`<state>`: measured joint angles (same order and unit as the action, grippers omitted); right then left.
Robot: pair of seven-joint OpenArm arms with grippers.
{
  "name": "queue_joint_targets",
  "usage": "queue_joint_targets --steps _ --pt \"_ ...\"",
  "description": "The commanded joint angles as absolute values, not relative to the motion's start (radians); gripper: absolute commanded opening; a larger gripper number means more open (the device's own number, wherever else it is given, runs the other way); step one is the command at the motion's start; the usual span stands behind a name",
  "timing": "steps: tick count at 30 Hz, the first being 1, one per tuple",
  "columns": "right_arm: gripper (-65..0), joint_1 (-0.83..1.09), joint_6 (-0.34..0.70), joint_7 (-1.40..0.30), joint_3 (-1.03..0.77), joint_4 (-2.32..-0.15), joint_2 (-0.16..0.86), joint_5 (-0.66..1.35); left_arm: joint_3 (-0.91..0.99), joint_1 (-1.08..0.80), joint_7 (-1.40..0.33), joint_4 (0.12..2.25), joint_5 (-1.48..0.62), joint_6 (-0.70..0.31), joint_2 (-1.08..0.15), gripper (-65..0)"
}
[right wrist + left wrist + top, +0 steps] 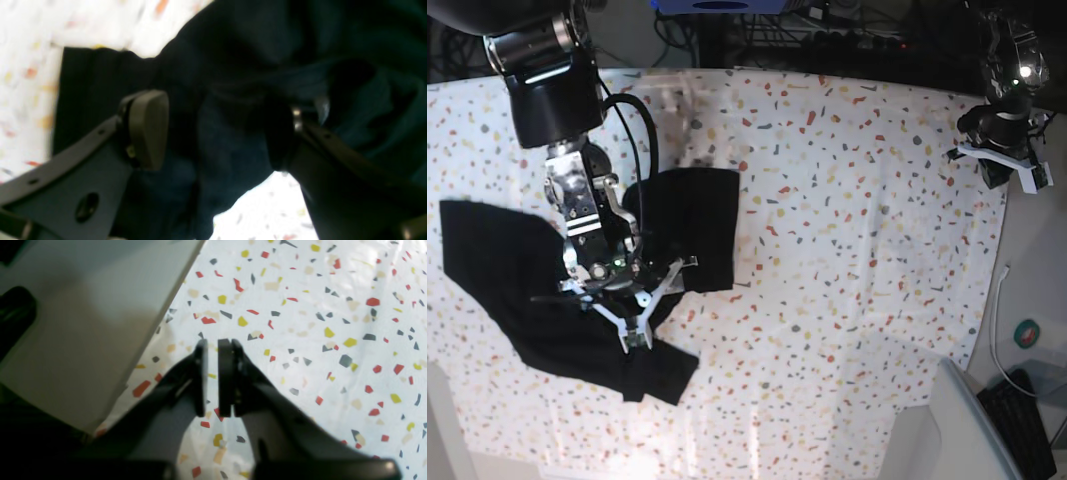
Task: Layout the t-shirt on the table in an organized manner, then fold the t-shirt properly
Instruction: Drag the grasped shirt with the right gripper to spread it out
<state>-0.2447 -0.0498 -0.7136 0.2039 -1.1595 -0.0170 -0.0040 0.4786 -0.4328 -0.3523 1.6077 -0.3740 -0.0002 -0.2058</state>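
The black t-shirt (507,270) lies crumpled and partly spread on the left side of the speckled table (847,250), one sleeve-like flap pointing toward the front. My right gripper (627,305) hangs just over its middle. In the right wrist view that gripper (215,133) stands wide open, with dark folds of the t-shirt (233,50) under and between its fingers but not pinched. My left gripper (1007,165) is at the table's far right corner, away from the cloth. Up close its (212,376) pads stand a narrow slit apart, holding nothing, above the bare table (300,323).
A pale grey panel (83,306) sits just off the table's edge beside the left gripper. In the base view a grey block (967,420) and a keyboard (1027,420) lie off the front right corner. Cables run along the back edge.
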Motion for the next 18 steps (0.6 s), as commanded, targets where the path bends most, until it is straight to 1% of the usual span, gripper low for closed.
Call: queue_joint_targets --steps 1,3,4,5,7,8,9,15,18 --pt "-24.6 -0.274 -0.065 -0.691 0.205 -1.142 -0.019 -0.004 0.484 -0.433 -0.331 1.621 -0.374 -0.002 -0.217 -56.9" --pt "-25.4 -0.278 -0.088 -0.668 0.197 -1.104 -0.018 -0.004 0.484 -0.433 -0.331 1.620 -0.372 -0.002 -0.217 -57.1" --pt "-28.1 -0.274 -0.105 -0.653 0.197 -1.106 -0.015 -0.004 0.484 -0.433 -0.331 1.620 -0.372 -0.002 -0.216 -57.3" --pt "-33.8 -0.263 -0.120 -0.642 0.197 -1.109 -0.013 -0.004 0.484 -0.433 -0.331 1.620 -0.369 -0.002 -0.216 -57.3" --pt "-50.9 -0.234 -0.125 -0.631 0.197 -1.150 -0.010 -0.004 0.464 -0.432 -0.331 1.620 -0.367 -0.002 -0.216 -57.4" --pt "-61.1 -0.214 -0.125 -0.633 0.197 -1.188 -0.010 -0.004 0.440 -0.432 -0.331 1.618 -0.367 -0.002 -0.222 -57.4" --pt "-65.0 -0.183 -0.125 -0.634 0.197 -1.239 -0.007 -0.004 0.412 -0.424 -0.331 1.618 -0.367 -0.002 -0.223 -57.4" --pt "-65.0 0.048 -0.131 -0.636 0.193 -1.598 0.039 -0.004 0.300 -0.344 -0.331 1.560 -0.366 -0.001 -0.222 -56.8" --pt "-65.0 0.171 -0.130 -0.636 0.147 -1.733 0.071 -0.001 0.234 -0.291 -0.331 1.491 -0.366 -0.001 -0.220 -56.4"
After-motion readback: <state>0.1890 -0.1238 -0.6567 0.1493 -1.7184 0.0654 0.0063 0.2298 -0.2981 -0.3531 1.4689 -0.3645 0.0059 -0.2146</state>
